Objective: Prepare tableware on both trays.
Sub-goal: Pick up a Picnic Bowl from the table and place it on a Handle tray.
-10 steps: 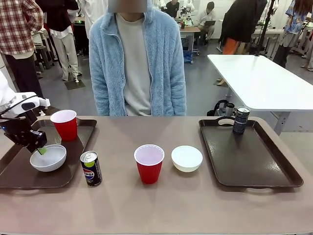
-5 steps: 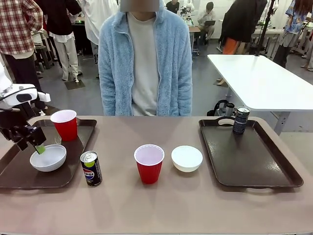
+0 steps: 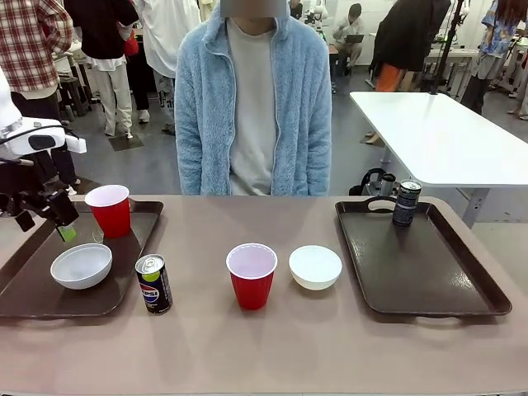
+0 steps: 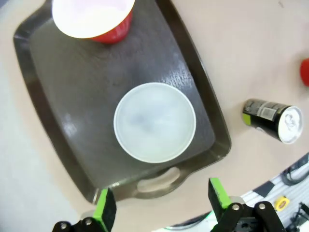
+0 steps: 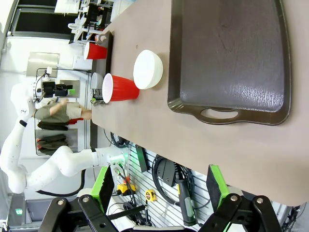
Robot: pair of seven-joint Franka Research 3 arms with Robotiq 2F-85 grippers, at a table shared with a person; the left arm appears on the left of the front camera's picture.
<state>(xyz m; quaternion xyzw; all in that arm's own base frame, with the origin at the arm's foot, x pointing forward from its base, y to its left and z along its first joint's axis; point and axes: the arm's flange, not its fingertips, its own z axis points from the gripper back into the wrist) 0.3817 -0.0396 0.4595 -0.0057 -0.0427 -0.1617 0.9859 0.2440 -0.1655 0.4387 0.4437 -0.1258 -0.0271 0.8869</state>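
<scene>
Since the left end effector [image 4: 161,205] hung spread and empty above the left tray [image 3: 25,293], the bowl [image 3: 81,266] lying there near a red cup [image 3: 110,210] looked placed, I judged. The Pepsi can [image 3: 154,285], second cup [image 3: 252,276] and second bowl [image 3: 315,266] stood on the worktop between the trays; the dark can [image 3: 406,203] occupied the right tray [image 3: 421,264]. The right end effector [image 5: 159,186] gaped, empty.

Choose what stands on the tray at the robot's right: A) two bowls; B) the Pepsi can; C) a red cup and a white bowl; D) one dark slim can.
D: the dark slim can stands alone near the far rim of the right tray.
</scene>
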